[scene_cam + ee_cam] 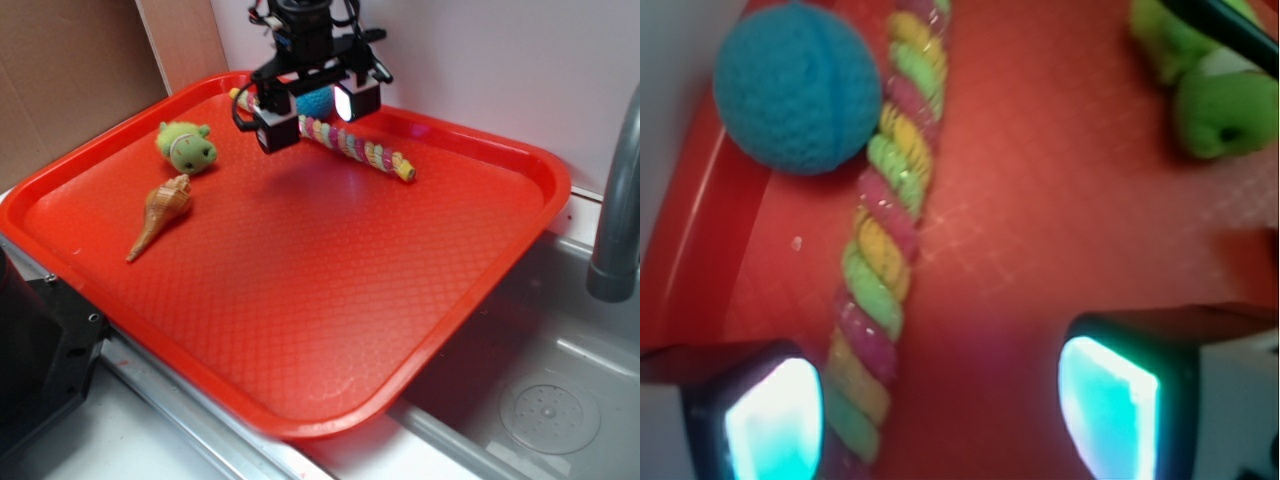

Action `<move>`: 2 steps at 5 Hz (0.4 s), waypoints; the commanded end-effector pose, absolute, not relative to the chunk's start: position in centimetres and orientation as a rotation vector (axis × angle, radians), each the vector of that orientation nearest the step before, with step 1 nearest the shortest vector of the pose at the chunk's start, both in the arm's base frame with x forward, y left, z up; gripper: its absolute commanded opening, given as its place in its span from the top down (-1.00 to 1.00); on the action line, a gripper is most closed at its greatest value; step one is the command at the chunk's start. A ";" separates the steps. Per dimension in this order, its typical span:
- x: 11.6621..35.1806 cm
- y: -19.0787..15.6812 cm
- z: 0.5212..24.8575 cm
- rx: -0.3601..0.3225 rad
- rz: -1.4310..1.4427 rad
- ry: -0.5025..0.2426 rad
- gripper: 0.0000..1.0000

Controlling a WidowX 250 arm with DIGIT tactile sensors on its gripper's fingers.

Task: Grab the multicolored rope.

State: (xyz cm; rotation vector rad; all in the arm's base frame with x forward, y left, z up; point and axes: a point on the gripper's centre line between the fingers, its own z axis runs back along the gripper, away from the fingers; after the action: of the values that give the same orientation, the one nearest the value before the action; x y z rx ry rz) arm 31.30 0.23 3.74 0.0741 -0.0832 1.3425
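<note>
One gripper (pixel 318 112) hanging over the tray (pixel 480 290) far edge | jaws standing wide apart, gripping nothing | multicolored rope (pixel 355 148) lying flat between them, nearer one pad; twisted yellow, pink, green strands, touching teal ball (pixel 798 88)

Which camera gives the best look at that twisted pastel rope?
The wrist view: the twisted pink, yellow and green rope runs down the frame, strands distinct. The exterior view shows its whole lie on the red plastic tray, partly hidden behind the fingers.
</note>
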 end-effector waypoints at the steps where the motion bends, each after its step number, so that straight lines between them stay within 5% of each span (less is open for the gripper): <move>1: 32.8 1.6 3.4 0.076 1.377 -0.084 -1.00; 2: 33.1 1.6 3.0 0.083 1.386 -0.075 1.00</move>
State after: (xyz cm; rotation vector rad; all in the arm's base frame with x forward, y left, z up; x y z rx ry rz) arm 32.89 0.14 1.81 0.1147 -0.0357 1.3551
